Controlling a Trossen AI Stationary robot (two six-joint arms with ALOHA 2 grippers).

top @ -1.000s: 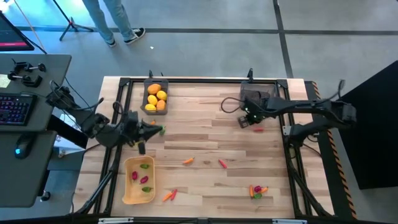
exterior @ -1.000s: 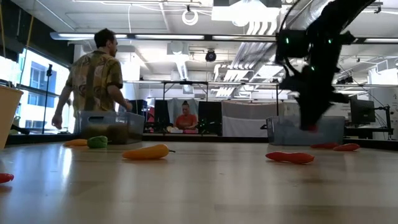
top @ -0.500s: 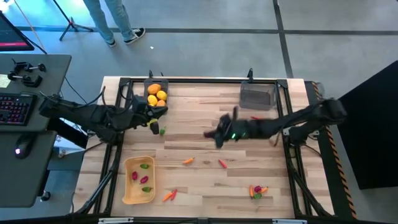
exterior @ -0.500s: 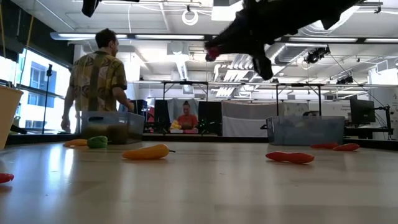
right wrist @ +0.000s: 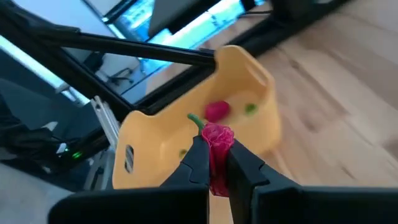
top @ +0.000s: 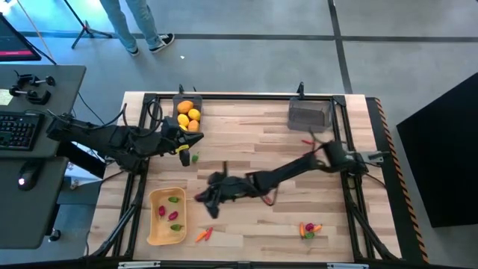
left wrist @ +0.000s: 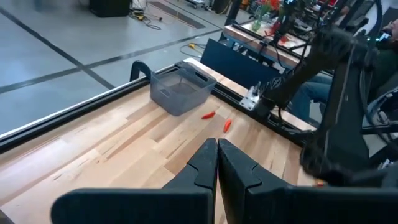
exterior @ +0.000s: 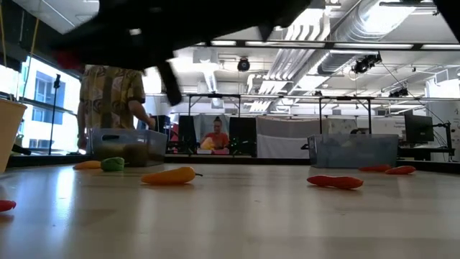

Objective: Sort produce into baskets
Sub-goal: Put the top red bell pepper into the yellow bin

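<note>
My right gripper [top: 204, 199] hovers over the table's middle left, just right of the tan tray [top: 166, 224], shut on a magenta piece [right wrist: 217, 135] with a green stem. The tray holds magenta and green pieces. My left gripper [top: 184, 152] is shut and empty beside the dark bin of yellow and orange fruits [top: 187, 116]; a green piece [top: 195, 157] lies on the table by it. A second grey bin [top: 309, 116] stands at the far right, two red pieces [left wrist: 209, 115] on the table near it. Loose produce [top: 267, 197] lies on the wood. My right gripper pinches the magenta piece between its two fingers [right wrist: 198, 157]. The piece's rounded top and green stem [right wrist: 194, 119] stick out past the fingertips, and its lower part [right wrist: 217, 177] runs back between them. It is lifted clear of the table.
Orange and red pieces [top: 202, 235] lie near the front edge, and a small cluster [top: 309, 229] at the near right. In the low view an orange pepper [exterior: 169, 175] and a red piece [exterior: 334, 182] lie on the wood. A person [exterior: 109, 93] stands beyond the far edge.
My right gripper has swept from the far-right grey bin across the table toward the near left, ending beside the tan tray, staying shut on the magenta piece. My left gripper swung toward the far edge, up to the bin of yellow fruits, then kept still.
</note>
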